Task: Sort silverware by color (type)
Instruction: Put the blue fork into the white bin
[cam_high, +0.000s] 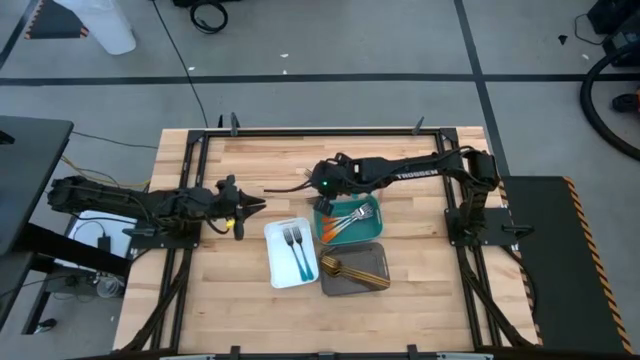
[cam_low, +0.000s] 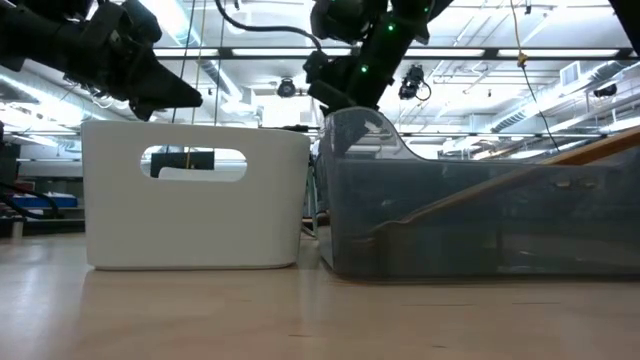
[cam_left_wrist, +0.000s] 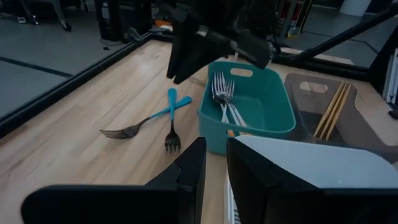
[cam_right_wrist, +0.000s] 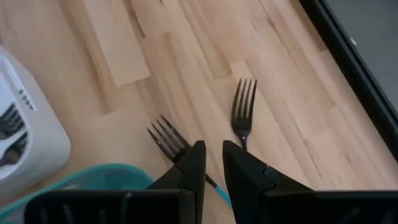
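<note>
Hiding two blue-handled forks' (cam_right_wrist: 242, 109) handles, the right tool (cam_right_wrist: 213, 163) hangs nearly closed, empty.

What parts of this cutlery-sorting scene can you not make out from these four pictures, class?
- Low view: what lies in the white tray is hidden by its wall.
- Right wrist view: the handles of the two loose forks are hidden by the right gripper.
- High view: those loose forks are hidden under the right arm.
- Left wrist view: the white tray's contents are hidden by the left gripper.
</note>
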